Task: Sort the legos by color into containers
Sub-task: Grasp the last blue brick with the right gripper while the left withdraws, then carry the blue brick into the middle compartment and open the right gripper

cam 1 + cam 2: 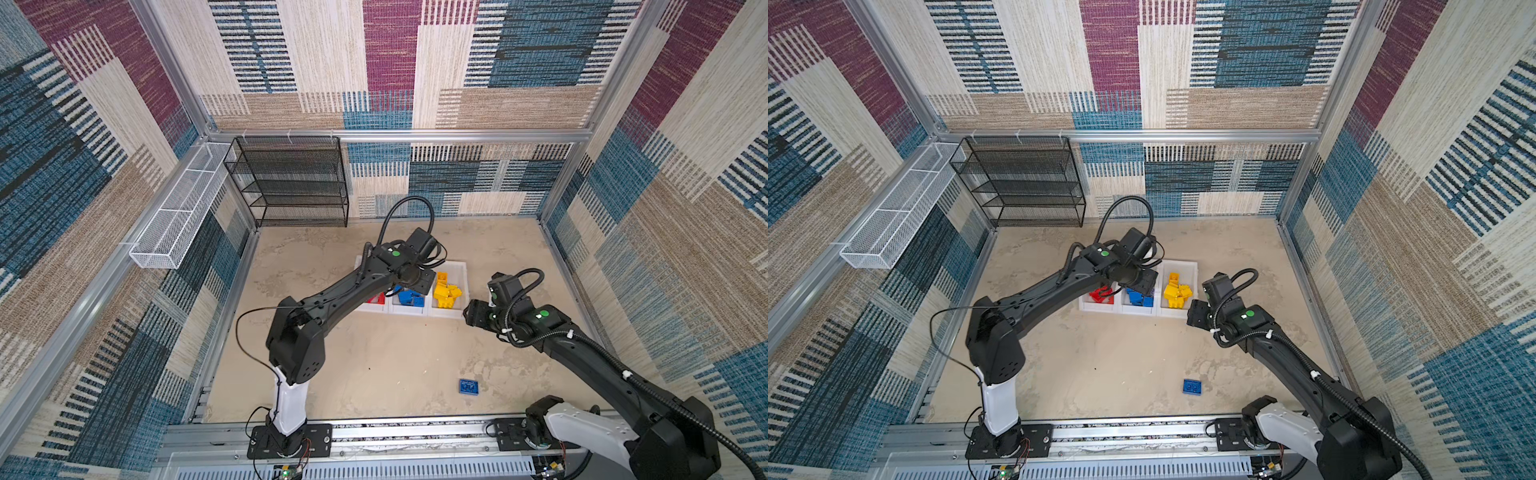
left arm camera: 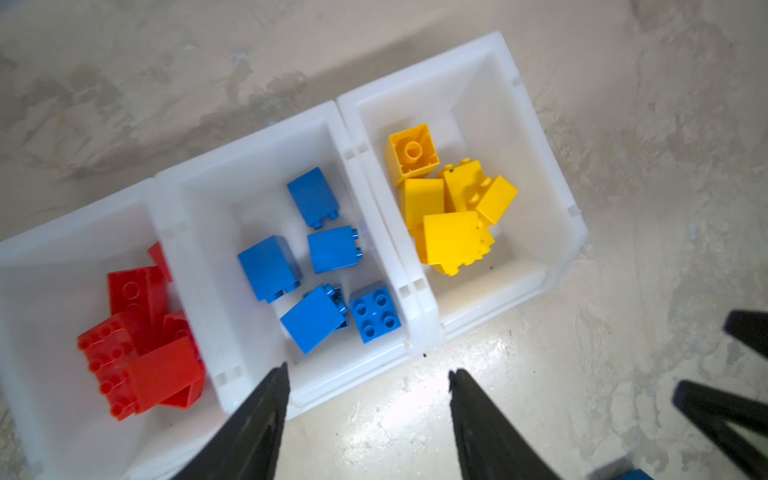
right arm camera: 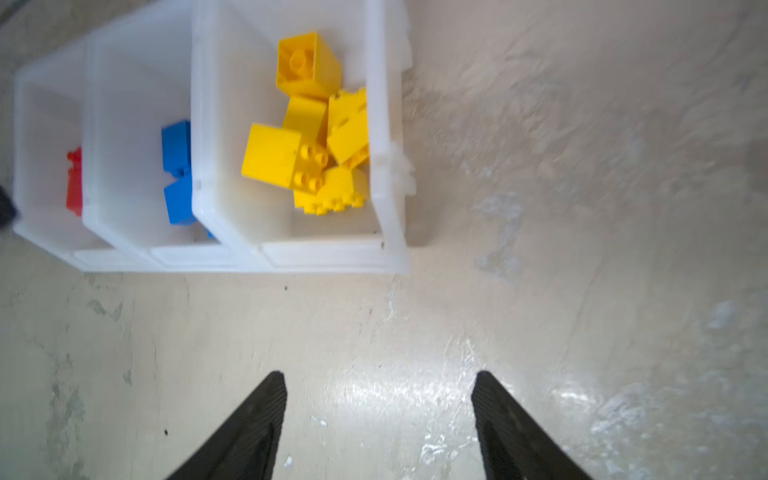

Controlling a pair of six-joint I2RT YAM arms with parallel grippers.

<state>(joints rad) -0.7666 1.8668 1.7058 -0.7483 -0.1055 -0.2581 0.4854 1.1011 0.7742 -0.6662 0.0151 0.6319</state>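
Three joined white containers (image 2: pixel 249 141) stand mid-table; their row also shows in the right wrist view (image 3: pixel 332 253). Red legos (image 2: pixel 141 345) lie in the left one, blue legos (image 2: pixel 316 266) in the middle one, yellow legos (image 2: pixel 449 208) in the right one. One blue lego (image 1: pixel 468 387) lies alone on the table near the front right, seen in both top views (image 1: pixel 1192 387). My left gripper (image 2: pixel 368 372) hangs open and empty over the middle container's near edge (image 1: pixel 419 282). My right gripper (image 3: pixel 380 376) is open and empty, just in front of the yellow container (image 1: pixel 471 313).
A black mesh rack (image 1: pixel 291 183) stands at the back left against the wall. A long white wire basket (image 1: pixel 178 212) hangs on the left wall. A metal rail (image 1: pixel 374 432) carrying both arm bases runs along the front edge.
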